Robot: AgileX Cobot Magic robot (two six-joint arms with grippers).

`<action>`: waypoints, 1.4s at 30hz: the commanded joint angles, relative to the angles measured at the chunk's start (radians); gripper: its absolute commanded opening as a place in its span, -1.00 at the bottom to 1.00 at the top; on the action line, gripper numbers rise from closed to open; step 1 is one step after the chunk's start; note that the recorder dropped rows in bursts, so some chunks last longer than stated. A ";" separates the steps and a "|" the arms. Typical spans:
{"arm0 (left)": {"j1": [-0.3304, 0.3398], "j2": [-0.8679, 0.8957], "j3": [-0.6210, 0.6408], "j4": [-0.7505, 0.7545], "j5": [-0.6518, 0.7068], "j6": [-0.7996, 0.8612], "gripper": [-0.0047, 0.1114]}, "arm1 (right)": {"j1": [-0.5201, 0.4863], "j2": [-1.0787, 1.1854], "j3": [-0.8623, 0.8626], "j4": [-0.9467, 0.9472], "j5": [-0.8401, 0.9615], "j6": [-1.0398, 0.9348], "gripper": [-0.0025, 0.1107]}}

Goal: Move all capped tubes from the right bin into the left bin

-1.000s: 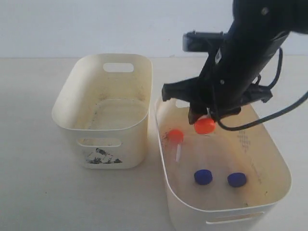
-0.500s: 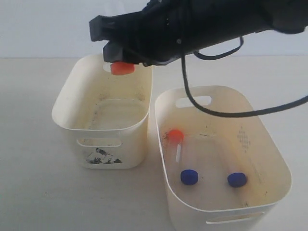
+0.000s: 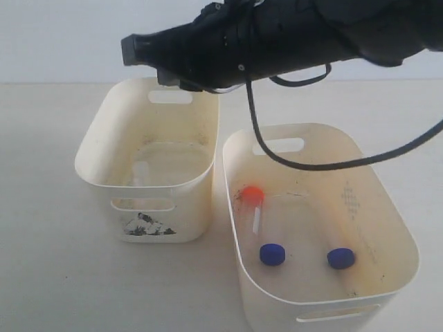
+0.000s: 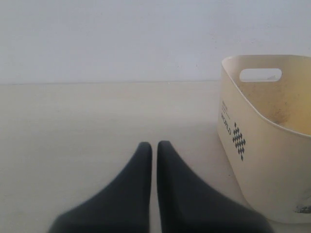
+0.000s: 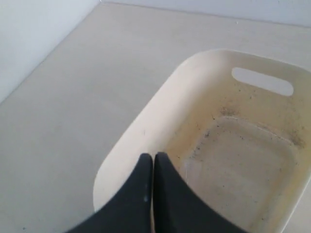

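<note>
The right bin (image 3: 396, 220) holds three capped tubes: an orange-red one (image 3: 252, 194) by its left wall and two dark blue ones (image 3: 273, 254) (image 3: 340, 258) near the front. My right gripper (image 3: 174, 78) (image 5: 153, 156) reaches across and hangs over the back of the left bin (image 3: 97, 149) (image 5: 146, 121), shut with nothing between its fingers. Inside the left bin lies a pale clear tube body (image 3: 142, 171); its cap is hidden. My left gripper (image 4: 154, 144) is shut and empty, low over the table beside the left bin (image 4: 262, 145).
The two bins stand side by side, almost touching. The right arm (image 3: 297, 34) and its black cable (image 3: 332, 164) hang over the back of the right bin. A pale wall runs behind the table (image 3: 41, 263).
Half a second ago my right gripper held an orange-red capped tube above the left bin's back rim. It now holds nothing, and a pale tube body shows inside the left bin.
</note>
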 commanded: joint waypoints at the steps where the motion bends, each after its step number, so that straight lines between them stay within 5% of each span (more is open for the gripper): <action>1: 0.001 -0.003 -0.003 0.000 -0.002 -0.008 -0.84 | -0.003 -0.128 -0.004 -0.045 0.047 0.045 -0.96; 4: 0.001 -0.003 -0.003 0.000 -0.002 -0.008 -0.84 | -0.003 -0.214 -0.004 -0.230 0.126 0.194 -0.96; 9: 0.001 -0.003 -0.003 0.000 -0.002 -0.008 -0.84 | -0.003 -0.343 -0.004 -0.769 0.407 0.709 -0.96; 14: 0.001 -0.003 -0.003 0.000 -0.002 -0.008 -0.84 | -0.003 -0.383 0.026 -0.957 0.670 0.885 -0.96; 19: 0.001 -0.003 -0.003 0.000 -0.002 -0.008 -0.84 | -0.003 -0.391 0.171 -0.972 0.623 0.943 -0.96; 26: 0.001 -0.003 -0.003 0.000 -0.002 -0.008 -0.84 | -0.003 -0.382 0.420 -0.914 0.217 1.052 -0.96; 42: 0.001 -0.003 -0.003 0.000 -0.002 -0.008 -0.84 | -0.003 -0.147 0.364 -0.871 0.223 1.046 -0.96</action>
